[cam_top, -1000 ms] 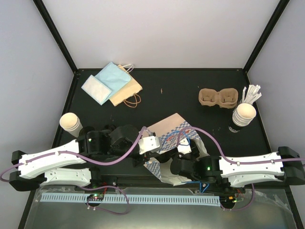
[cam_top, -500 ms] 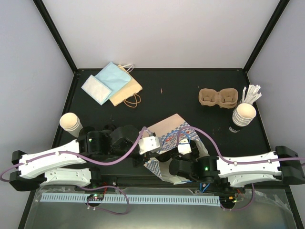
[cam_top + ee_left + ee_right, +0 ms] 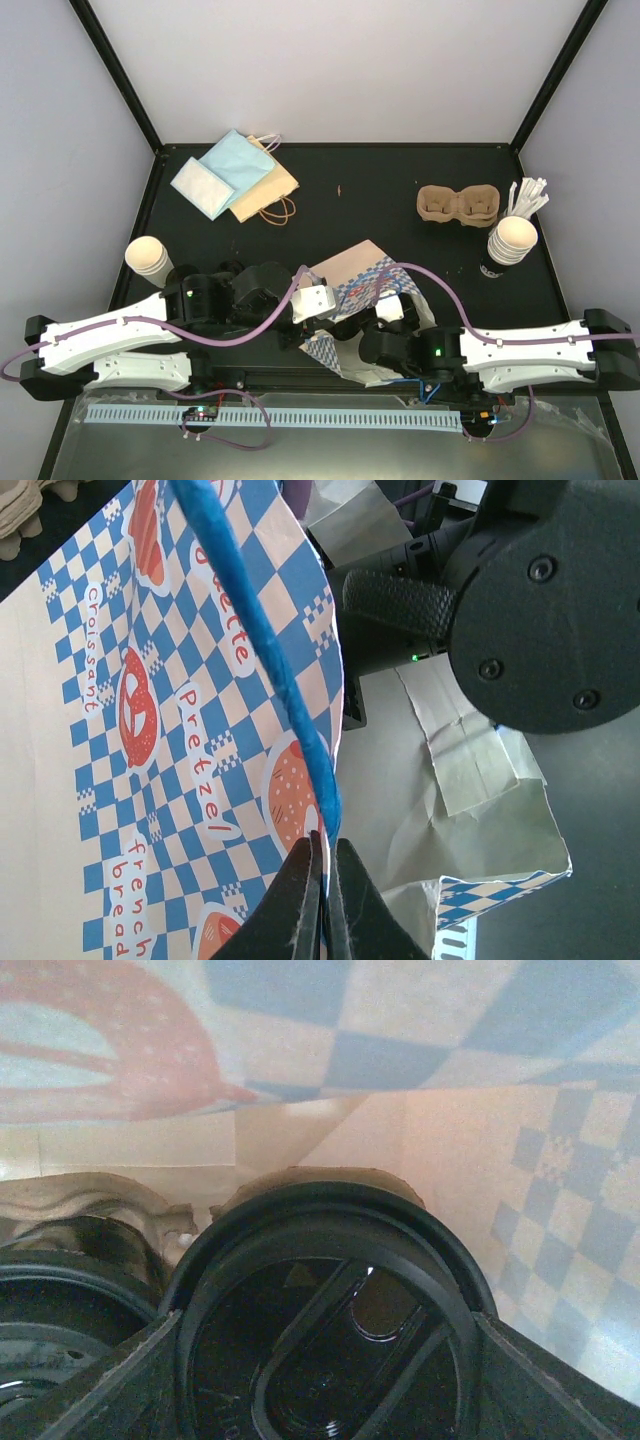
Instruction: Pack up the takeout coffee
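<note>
Inside the blue-checked paper bag, the right tool stands wide and clasps a round, glossy black lid by its rim. The lid's ribbed face is turned to the wrist camera, and a second black lid sits just left of it. The left tool is pinched tight on the bag's paper rim, beside the twisted blue handle. Beyond the bag and to its right, the brown moulded-pulp tray lies on the desk, its long axis running left to right and both hollows facing up.
</note>
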Robot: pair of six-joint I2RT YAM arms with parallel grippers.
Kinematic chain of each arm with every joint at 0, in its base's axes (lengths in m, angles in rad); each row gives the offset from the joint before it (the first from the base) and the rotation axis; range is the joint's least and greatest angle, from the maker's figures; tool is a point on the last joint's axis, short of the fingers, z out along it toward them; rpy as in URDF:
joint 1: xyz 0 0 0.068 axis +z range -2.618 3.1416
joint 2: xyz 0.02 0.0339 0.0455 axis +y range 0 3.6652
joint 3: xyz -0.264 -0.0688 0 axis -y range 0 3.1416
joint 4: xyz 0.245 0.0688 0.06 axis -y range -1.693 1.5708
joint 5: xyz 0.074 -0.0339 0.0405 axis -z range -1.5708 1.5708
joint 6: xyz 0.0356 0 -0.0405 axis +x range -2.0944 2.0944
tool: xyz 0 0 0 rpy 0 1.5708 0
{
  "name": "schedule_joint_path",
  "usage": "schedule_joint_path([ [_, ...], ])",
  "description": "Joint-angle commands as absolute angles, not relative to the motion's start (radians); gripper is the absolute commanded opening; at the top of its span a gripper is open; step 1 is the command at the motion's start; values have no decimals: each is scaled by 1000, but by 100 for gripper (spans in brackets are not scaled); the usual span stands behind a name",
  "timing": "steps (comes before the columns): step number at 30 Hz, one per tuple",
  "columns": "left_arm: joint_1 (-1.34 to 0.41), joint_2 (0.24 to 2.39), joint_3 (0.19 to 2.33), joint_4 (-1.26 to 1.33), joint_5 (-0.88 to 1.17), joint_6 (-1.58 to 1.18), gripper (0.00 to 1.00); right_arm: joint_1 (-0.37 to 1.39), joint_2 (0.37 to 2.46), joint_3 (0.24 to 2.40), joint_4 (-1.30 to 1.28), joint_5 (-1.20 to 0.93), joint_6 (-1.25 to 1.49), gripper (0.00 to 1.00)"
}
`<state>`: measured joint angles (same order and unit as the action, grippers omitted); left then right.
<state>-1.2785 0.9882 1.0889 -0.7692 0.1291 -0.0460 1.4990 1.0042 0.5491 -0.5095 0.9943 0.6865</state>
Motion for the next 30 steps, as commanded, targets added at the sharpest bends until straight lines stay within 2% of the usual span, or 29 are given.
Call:
schedule_joint_path([
  [1,-1288,982,1073,-787,137,-65,1,1469,963,540,-436,947,654,49],
  [11,-1260,957,1060,-763,112,-90,2,1412,1001,569,-427,836,583,48],
  [20,-1122,959,1060,-761,196,-109,1,1324,1103,636,-419,703,515,48],
  [30,-889,971,1063,-778,342,-130,2,1193,1341,911,-633,531,440,46],
])
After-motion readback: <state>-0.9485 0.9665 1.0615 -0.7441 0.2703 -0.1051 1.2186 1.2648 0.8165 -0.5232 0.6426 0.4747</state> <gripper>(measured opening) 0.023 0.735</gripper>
